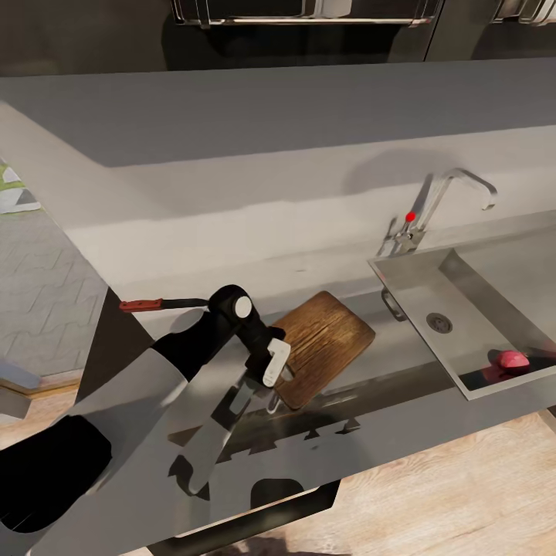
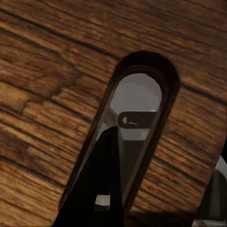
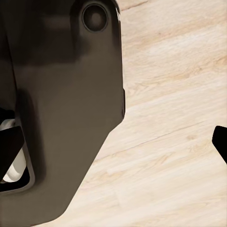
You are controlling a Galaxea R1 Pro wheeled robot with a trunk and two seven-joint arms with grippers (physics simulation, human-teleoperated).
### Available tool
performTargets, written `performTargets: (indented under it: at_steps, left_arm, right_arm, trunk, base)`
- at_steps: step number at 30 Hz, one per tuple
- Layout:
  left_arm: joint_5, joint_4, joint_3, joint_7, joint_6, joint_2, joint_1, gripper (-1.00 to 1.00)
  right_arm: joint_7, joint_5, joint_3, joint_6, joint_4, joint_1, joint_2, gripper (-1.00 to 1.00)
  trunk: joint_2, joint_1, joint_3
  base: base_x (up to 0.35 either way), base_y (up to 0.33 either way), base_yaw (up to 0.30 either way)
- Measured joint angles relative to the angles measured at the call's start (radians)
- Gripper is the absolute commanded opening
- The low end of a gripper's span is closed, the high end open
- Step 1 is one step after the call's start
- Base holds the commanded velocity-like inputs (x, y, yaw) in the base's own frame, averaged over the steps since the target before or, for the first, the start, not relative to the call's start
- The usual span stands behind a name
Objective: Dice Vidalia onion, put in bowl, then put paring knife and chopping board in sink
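Board (image 1: 328, 344): brown wood, visible grain, matt.
Sink (image 1: 471, 309): brushed steel, dull sheen.
Tap (image 1: 444, 202): grey metal, shiny.
Countertop (image 1: 232, 255): smooth grey, reflective.
Floor (image 1: 463, 494): pale wood planks.
Onion (image 1: 513, 359): pinkish, glossy.

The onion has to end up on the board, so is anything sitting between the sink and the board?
Nothing visible does. The Vidalia onion lies in the sink; only bare countertop separates it from the chopping board.

Uneven, directional light; the tap (image 1: 432, 208) casts a faint shadow on the wall, the glossy table (image 1: 232, 255) reflects dimly, and edges look slightly smeared.
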Motion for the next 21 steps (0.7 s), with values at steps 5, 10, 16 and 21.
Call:
performTargets:
  at_steps: [5, 10, 16, 21]
  left_arm:
    - [-0.002, -0.001, -0.009, 0.000, 0.001, -0.001, -0.003, -1.00]
    - [-0.003, 0.001, -0.010, -0.001, 0.000, -0.002, -0.004, -1.00]
    - [-0.005, -0.013, -0.010, -0.001, -0.002, -0.022, 0.018, -1.00]
    - [-0.004, -0.057, -0.008, 0.001, 0.000, -0.023, 0.038, -1.00]
  right_arm:
    - [0.000, 0.000, 0.000, 0.000, 0.000, 0.000, 0.000, 1.00]
    - [0.000, 0.000, 0.000, 0.000, 0.000, 0.000, 0.000, 1.00]
    - [0.000, -0.001, 0.000, 0.000, 0.000, 0.000, 0.002, 1.00]
    - [0.000, -0.001, 0.000, 0.000, 0.000, 0.000, 0.002, 1.00]
  trunk:
    - [0.000, 0.000, 0.000]
    - [0.000, 0.000, 0.000]
    - [0.000, 0.000, 0.000]
    - [0.001, 0.000, 0.000]
  base:
    - [0.000, 0.000, 0.000]
    - [0.000, 0.000, 0.000]
    - [0.000, 0.000, 0.000]
    - [0.000, 0.000, 0.000]
